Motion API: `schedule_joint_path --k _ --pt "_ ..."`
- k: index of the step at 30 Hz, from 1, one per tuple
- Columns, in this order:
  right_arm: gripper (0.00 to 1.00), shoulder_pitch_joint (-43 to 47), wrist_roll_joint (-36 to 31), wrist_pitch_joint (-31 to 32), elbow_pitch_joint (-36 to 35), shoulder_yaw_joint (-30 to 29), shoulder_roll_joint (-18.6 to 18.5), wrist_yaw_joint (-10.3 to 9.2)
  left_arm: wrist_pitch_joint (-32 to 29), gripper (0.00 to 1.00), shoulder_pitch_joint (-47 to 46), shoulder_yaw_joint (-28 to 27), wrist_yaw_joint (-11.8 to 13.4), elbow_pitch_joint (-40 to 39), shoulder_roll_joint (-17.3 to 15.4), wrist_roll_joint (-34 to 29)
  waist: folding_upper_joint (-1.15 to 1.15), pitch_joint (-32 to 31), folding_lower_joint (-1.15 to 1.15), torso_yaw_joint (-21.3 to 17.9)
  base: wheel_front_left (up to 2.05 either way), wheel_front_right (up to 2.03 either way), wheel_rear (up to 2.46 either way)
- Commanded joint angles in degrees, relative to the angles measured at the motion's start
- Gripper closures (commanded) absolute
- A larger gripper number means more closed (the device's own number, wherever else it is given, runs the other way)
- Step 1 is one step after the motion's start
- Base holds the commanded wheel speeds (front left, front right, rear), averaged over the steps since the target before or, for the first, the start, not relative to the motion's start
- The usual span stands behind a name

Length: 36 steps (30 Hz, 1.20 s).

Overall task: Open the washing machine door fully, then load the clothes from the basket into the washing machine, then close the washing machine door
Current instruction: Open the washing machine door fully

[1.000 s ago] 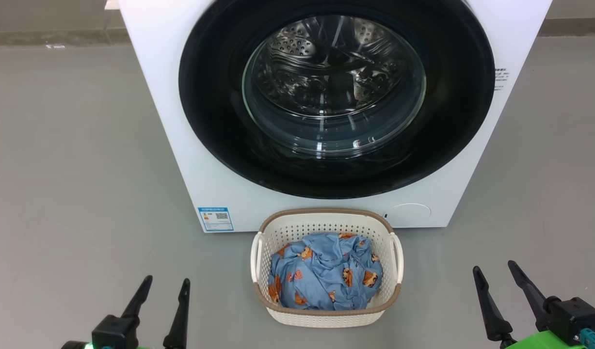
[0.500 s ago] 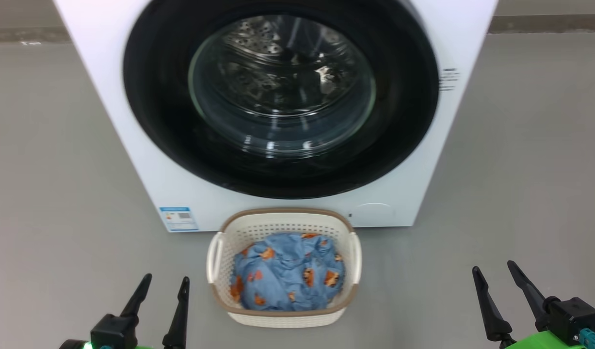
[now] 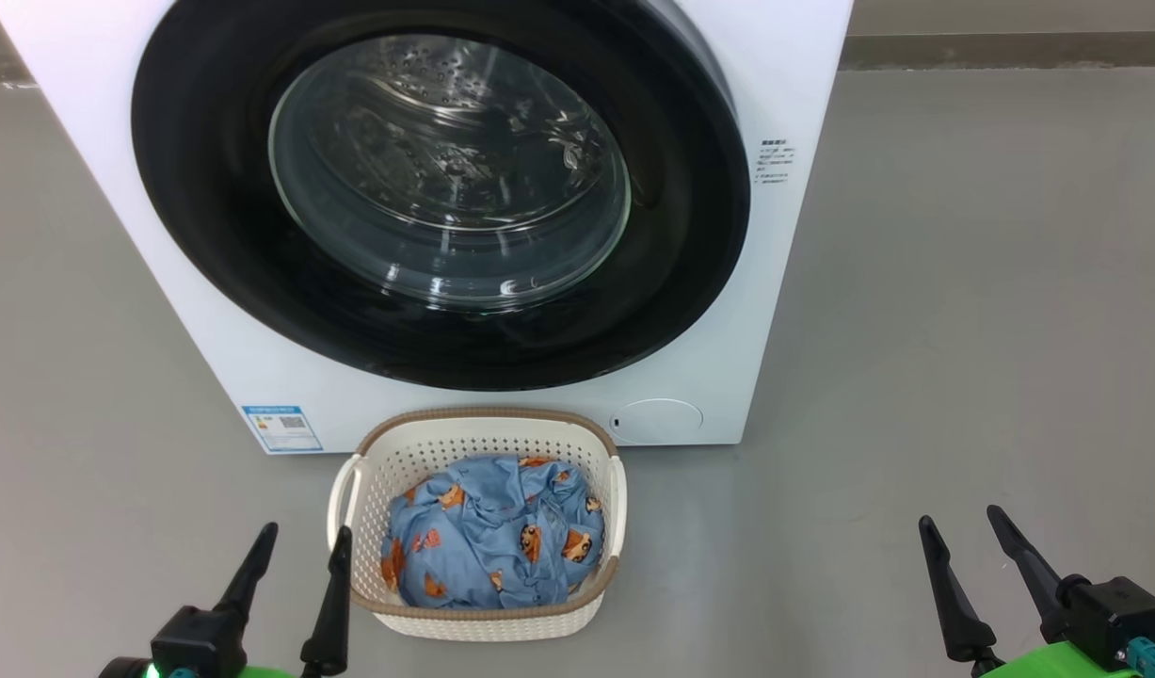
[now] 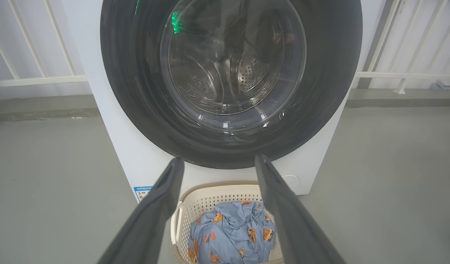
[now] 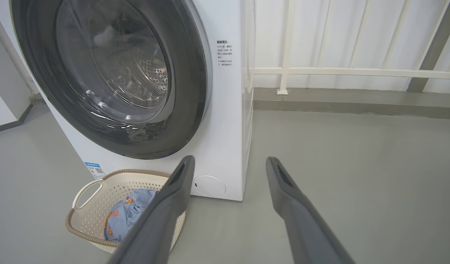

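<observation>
Being held open and empty either side of the basket (image 3: 488, 415), left tool (image 3: 306, 530) and right tool (image 3: 960, 516) are being readied to hook the shut washing machine door (image 3: 210, 268).

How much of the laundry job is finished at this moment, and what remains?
Nothing looks done yet: the washing machine door is shut and the clothes lie in the basket. In hand: nothing; the left end effector and right end effector are open and empty. Left: opening the door, loading, closing.
</observation>
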<state>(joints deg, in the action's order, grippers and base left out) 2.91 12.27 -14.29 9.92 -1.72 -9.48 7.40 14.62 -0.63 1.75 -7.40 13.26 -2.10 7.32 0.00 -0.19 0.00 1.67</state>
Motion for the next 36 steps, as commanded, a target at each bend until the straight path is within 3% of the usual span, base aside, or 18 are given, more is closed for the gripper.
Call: schedule_joint_path --k 1,14,16,17,19,23,24,25,26,27,31,33,36 --pt "0.0 -1.07 0.1 -0.71 -1.61 1.29 -0.66 0.09 0.38 0.0 -2.1 -1.79 -0.09 -1.4 -0.77 0.29 0.0 0.03 0.0 0.02 0.08 0.08 -0.17" --pt "0.0 -1.17 -0.25 -0.71 -2.58 1.17 -0.44 0.09 0.38 0.0 -2.02 -1.68 -0.09 -1.57 -0.77 0.45 0.0 -0.05 0.0 0.01 0.01 0.01 -0.01" --pt "0.13 -1.14 -0.18 -0.71 -2.66 1.25 -0.47 0.09 0.38 0.0 -2.04 -1.66 -0.09 -1.56 -0.77 0.57 0.0 -0.1 0.0 0.03 0.0 0.0 0.0" --pt "0.13 -1.13 -0.16 -0.71 -2.68 1.29 -0.5 0.09 0.38 0.0 -2.04 -1.65 -0.09 -1.57 -0.77 0.64 0.0 -0.12 0.0 0.05 0.0 0.0 0.0" --pt "0.0 -1.11 -0.13 -0.71 -2.71 1.35 -0.55 0.09 0.38 0.0 -2.02 -1.68 -0.09 -1.57 -0.77 0.75 0.0 -0.16 0.0 0.06 0.0 0.0 0.0" --pt "0.0 -1.08 -0.15 -0.71 -2.77 1.43 -0.61 0.09 0.38 0.0 -1.93 -1.75 -0.09 -1.59 -0.77 0.92 0.0 -0.24 0.0 0.06 0.0 0.0 0.0" --pt "0.07 -1.09 -0.15 -0.71 -2.79 1.43 -0.62 0.09 0.38 0.0 -1.92 -1.75 -0.09 -1.6 -0.77 0.96 0.0 -0.23 0.0 0.06 0.0 0.0 0.0" --pt "0.2 -1.11 -0.16 -0.71 -2.8 1.43 -0.64 0.09 0.38 0.0 -1.93 -1.74 -0.09 -1.6 -0.77 0.98 0.0 -0.23 0.0 0.06 0.0 0.0 0.0" --pt "0.25 -1.13 -0.16 -0.71 -2.8 1.43 -0.65 0.09 0.38 0.0 -1.94 -1.74 -0.09 -1.6 -0.77 1.0 0.0 -0.22 0.0 0.05 0.0 0.0 0.0" --pt "0.48 -1.16 -0.16 -0.71 -2.82 1.42 -0.66 0.09 0.38 0.0 -1.95 -1.75 -0.09 -1.61 -0.77 1.04 0.0 -0.22 0.0 0.05 0.0 0.0 0.0" --pt "0.9 -1.18 -0.14 -0.71 -2.89 1.58 -0.77 0.09 0.38 0.0 -1.97 -1.81 -0.09 -1.68 -0.77 1.23 0.0 -0.21 0.0 0.03 0.0 0.0 0.0" --pt "1.0 -1.16 -0.14 -0.71 -2.88 1.6 -0.82 0.09 0.38 0.0 -1.89 -1.82 -0.09 -1.75 -0.77 1.33 0.0 -0.22 0.0 0.01 0.0 0.0 0.0" --pt "1.0 -1.19 0.0 -0.71 -2.97 1.55 -0.86 0.09 0.38 0.0 -1.83 -1.82 -0.09 -1.78 -0.77 1.47 0.0 -0.18 0.0 -0.01 0.0 0.0 0.0"
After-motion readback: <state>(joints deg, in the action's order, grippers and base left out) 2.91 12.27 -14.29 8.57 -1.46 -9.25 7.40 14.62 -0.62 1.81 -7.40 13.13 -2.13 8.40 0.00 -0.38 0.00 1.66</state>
